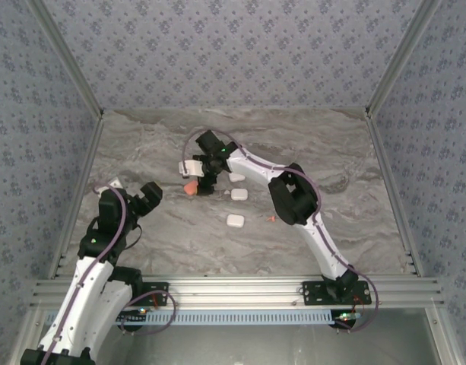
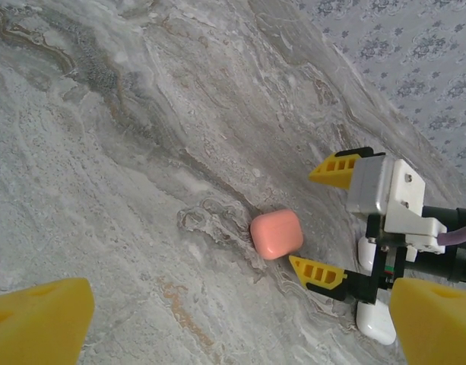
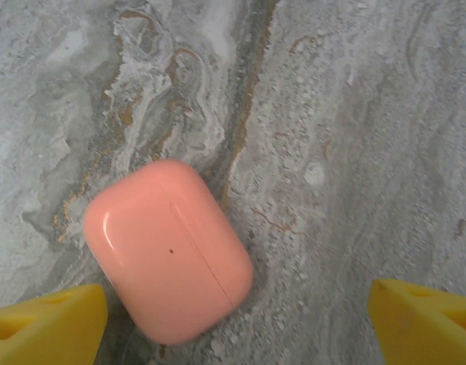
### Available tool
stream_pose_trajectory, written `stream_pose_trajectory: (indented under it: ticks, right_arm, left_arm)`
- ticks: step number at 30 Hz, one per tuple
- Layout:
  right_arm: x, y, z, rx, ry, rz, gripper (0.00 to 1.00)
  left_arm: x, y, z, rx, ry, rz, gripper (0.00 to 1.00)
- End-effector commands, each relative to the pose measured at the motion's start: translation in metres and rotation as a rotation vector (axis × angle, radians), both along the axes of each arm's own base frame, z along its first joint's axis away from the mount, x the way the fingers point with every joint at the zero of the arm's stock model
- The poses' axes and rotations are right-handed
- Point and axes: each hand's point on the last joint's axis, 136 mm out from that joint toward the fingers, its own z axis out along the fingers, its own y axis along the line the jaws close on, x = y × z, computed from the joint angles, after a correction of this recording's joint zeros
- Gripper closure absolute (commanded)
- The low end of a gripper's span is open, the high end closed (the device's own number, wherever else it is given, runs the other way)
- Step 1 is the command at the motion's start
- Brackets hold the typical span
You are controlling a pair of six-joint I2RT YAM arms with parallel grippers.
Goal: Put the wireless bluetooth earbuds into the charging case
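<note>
**Entry: earbud tabletop, as I am seeing it from above**

1. Pink charging case [image 3: 168, 251]: lying flat on the marble table [image 1: 354, 228], left of centre, lid seam shut. To my eye it is sitting there as the next pick, since it must be opened before anything goes in.
2. Right gripper [image 2: 301, 219]: reaching over from the right and hovering low at the pink case. Its yellow jaws are standing wide, one to each side of the case and gripping nothing. This looks like lining up for a grasp.
3. Left gripper [image 2: 240, 319]: waiting at the left side of the table, jaws spread wide and empty. It is facing the pink case, probably ready to help.
4. Three white cases [image 1: 235, 220]: resting closed, just beside the right arm.
5. Earbuds: one tiny orange-red speck [image 1: 272, 219] is lying near the right arm and is possibly an earbud. It is too small to tell.
</note>
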Motion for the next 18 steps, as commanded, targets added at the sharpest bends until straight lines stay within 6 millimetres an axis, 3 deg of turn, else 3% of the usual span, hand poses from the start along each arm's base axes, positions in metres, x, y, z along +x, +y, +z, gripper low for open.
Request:
stream_pose_trajectory:
  ticks: [1, 11, 18]
  right_arm:
    - [-0.010, 0.004, -0.015, -0.036, 0.028, 0.044, 0.10]
    - [-0.022, -0.003, -0.037, -0.121, 0.085, 0.047, 0.28]
    - [-0.031, -0.015, -0.039, -0.157, 0.133, 0.031, 0.43]
  left_arm:
    - [0.001, 0.003, 0.014, 0.020, -0.025, 0.006, 0.01]
    - [0.002, 0.003, 0.014, 0.024, -0.027, 0.002, 0.01]
    - [0.003, 0.002, 0.016, 0.028, -0.033, -0.009, 0.01]
